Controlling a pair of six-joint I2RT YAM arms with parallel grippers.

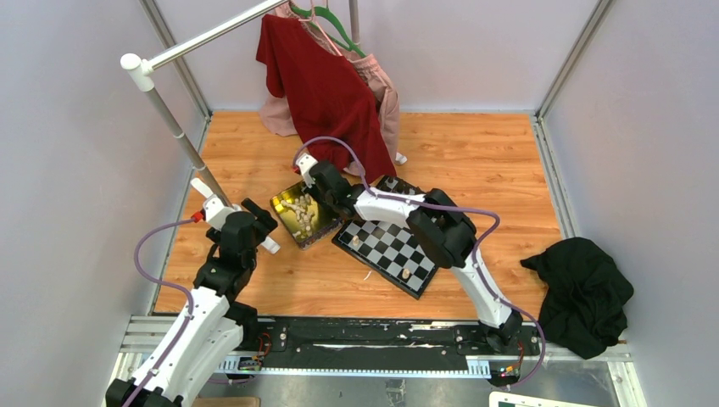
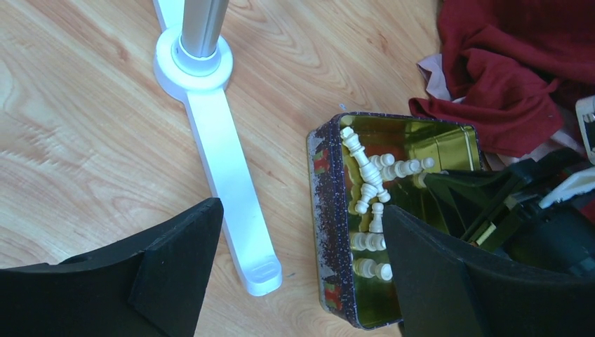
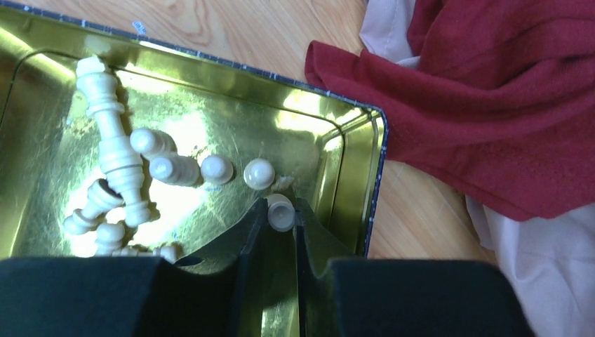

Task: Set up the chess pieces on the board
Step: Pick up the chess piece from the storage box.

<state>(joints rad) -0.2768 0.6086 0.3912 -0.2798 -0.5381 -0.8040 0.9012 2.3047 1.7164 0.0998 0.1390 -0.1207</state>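
The right gripper (image 3: 281, 223) was down inside the gold tin (image 3: 351, 151). Its two fingers were squeezed shut on one little piece (image 3: 281, 210) close to the tin's corner. The other chess pieces (image 3: 116, 158) lay in a heap in the tin, some on their sides and some across each other. The left gripper (image 2: 300, 235) hung just beside the tin with its fingers wide apart and nothing in them. The board (image 1: 386, 246) lay flat just beside the tin, with what looked like a light piece or two on it. The pieces looked very light, hard, smooth and round, so I think one could slip out of a pinch or roll away. The best place to hold one seemed to be its thin middle or its round head, with a finger flat on each side. The tin's wall was close, so a lift straight up looked safest.
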